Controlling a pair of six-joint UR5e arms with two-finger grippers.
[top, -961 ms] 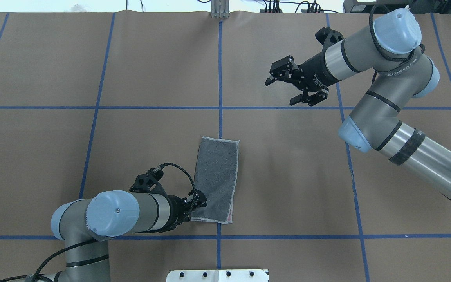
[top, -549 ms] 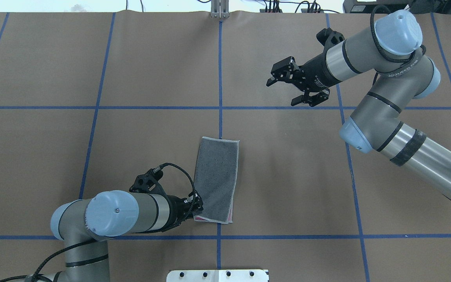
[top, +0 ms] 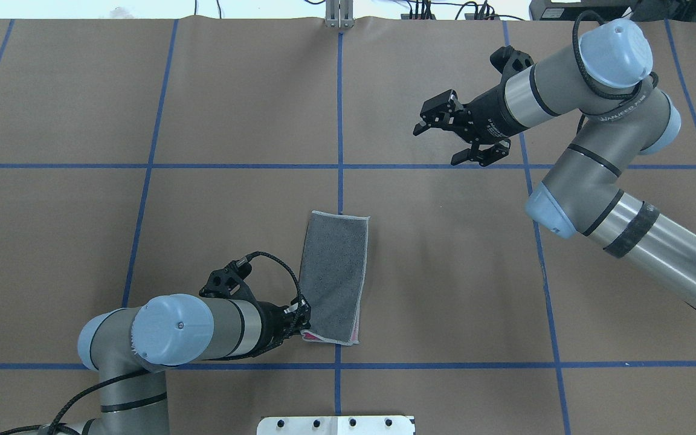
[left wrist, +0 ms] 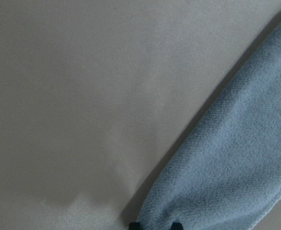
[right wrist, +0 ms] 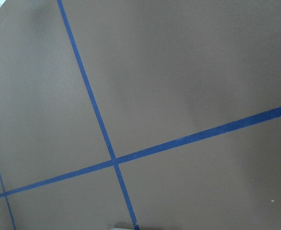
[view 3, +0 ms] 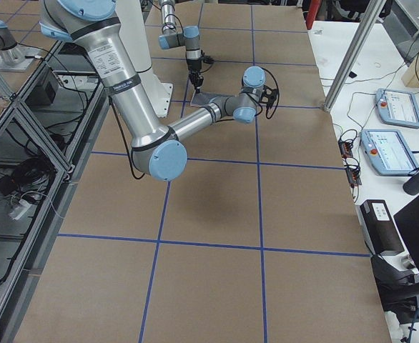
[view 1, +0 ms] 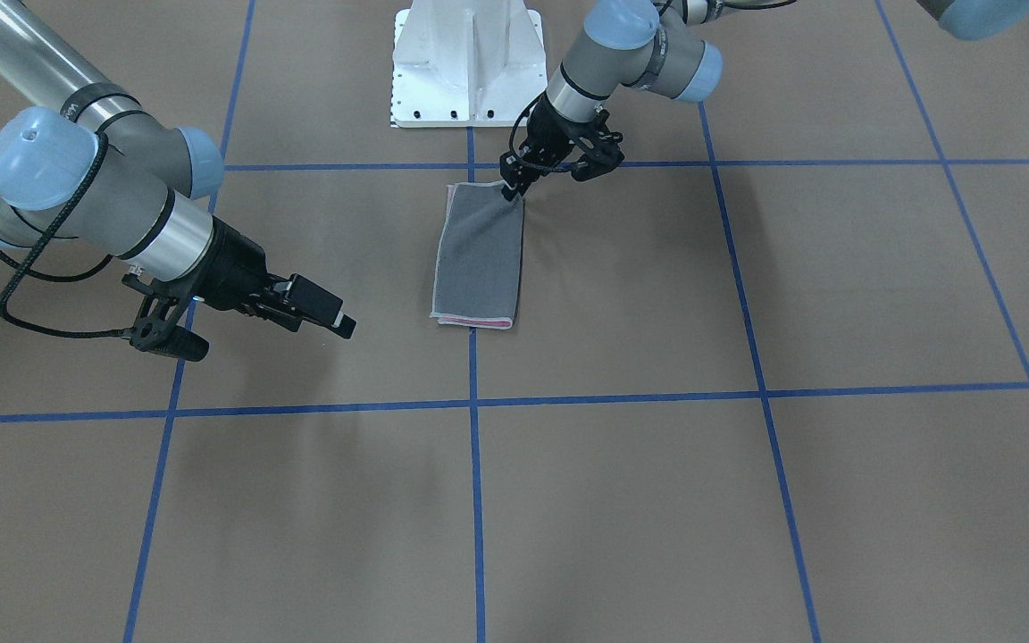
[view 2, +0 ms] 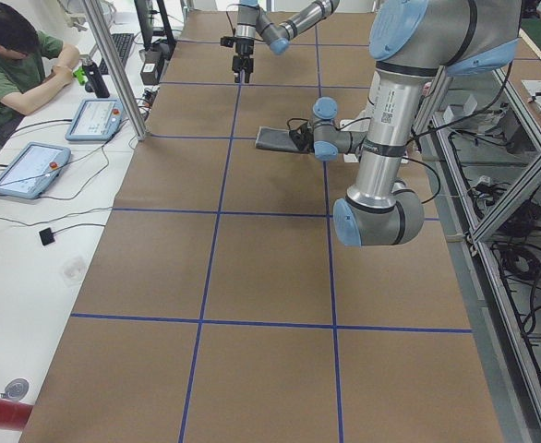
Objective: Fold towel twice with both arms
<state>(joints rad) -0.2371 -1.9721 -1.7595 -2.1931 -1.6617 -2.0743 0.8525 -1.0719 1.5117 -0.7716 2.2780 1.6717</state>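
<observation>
Small soft terry towel (top: pixel 335 275), folded into a long strip, grey side up, flat on the brown table (top: pixel 82 241). Left black two-finger claw (top: pixel 304 315) still closing on its near corner, pink showing there. Right black two-finger claw (top: pixel 436 146) wide open, holding nothing, well apart.

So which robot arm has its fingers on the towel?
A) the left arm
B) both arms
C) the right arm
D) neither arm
A: the left arm's fingers are closing on a corner of the towel, while the right arm's fingers hang open over the table, far from it.
</observation>
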